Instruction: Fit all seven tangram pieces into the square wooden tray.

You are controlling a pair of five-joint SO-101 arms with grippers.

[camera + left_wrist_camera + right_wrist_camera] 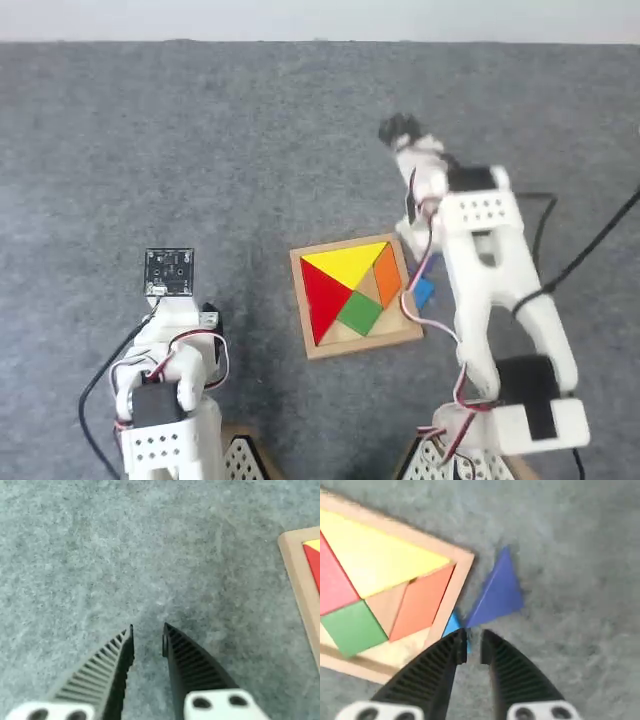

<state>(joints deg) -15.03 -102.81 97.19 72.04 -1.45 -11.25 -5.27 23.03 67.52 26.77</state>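
My right end effector (473,632) is barely open and empty. I'd widen it, then straddle the blue triangle (497,592) beside the tray (459,580).

Five pieces (350,263) lie in the tray (301,300); a triangle (495,592) and a smaller piece (452,624) lie beside its right edge.

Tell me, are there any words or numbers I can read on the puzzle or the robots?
None can be read.
Square wooden tray: bare wood, no print.
Yellow triangle piece, red triangle piece, green square piece, orange piece, dark blue triangle piece: plain colour, no marks.
Small black circuit board atop one arm: tiny marks, too small to read.
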